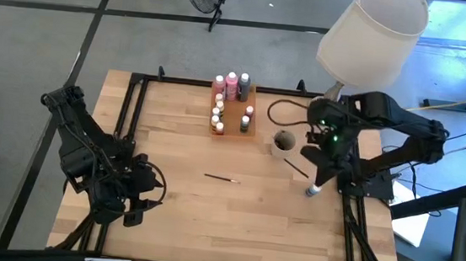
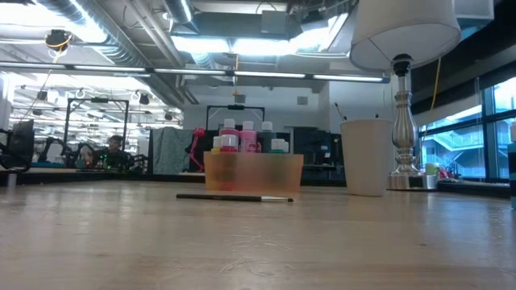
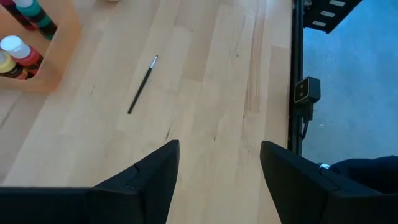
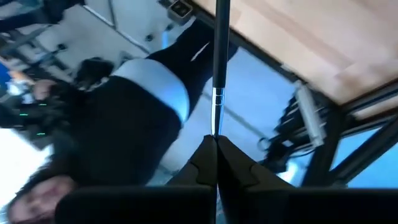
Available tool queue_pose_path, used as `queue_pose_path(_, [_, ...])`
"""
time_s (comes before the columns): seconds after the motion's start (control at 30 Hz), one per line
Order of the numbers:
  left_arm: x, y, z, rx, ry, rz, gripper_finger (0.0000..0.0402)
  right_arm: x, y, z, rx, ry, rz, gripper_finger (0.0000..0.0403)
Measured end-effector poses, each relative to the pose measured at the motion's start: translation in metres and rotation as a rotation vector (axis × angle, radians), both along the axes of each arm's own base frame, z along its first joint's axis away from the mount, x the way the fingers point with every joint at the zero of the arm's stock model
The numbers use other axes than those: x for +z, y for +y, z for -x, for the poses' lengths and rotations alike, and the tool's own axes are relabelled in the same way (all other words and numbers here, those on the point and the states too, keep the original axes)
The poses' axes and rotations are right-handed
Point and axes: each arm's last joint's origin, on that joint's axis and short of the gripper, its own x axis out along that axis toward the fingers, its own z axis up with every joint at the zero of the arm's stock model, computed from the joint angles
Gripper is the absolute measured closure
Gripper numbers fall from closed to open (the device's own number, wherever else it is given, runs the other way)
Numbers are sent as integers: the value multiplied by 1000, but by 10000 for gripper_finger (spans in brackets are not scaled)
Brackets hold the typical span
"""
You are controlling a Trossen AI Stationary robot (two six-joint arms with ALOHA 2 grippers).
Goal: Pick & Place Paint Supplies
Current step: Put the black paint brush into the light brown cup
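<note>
Right gripper pinches thin, light, stiff paintbrush near its ferrule by table's right edge; left gripper spread, idle.

Orange tray, white cup, lamp

No text, label, brand, number or sign can be read anywhere.

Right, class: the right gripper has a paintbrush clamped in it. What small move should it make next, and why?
Probably swing the right gripper toward the cup and bring the paintbrush over it. It is shut on the bristle end, yet its wrist view looks past the table edge, not at the cup. The left gripper waits open at the table's front left.
</note>
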Motion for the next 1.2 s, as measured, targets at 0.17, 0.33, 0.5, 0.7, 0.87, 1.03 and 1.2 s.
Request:
queue_pose_path(0.17, [0,0,0,1,0,1,180,0,-23,-5,-73,6,-118,403])
queue_pose_path(0.33, [0,-1,0,-1,-6,9,180,-2,-44,-8,-165,11,-155,403])
queue_pose_path(0.5, [1,-3,1,-18,-9,5,180,-7,-49,-17,-173,34,-174,403])
queue_pose_path(0.7, [-2,-4,1,-33,-3,-11,180,-16,-43,-33,-90,44,-242,403])
queue_pose_path(0.87, [-6,-4,1,-37,6,-26,180,-17,-28,-37,-8,44,-287,403])
queue_pose_path(1.03, [-6,-4,0,-36,-8,-48,180,-17,-10,-36,66,61,-302,403])
queue_pose_path(1.2, [-6,-3,0,-40,-11,-64,180,-17,3,-35,113,78,-294,403])
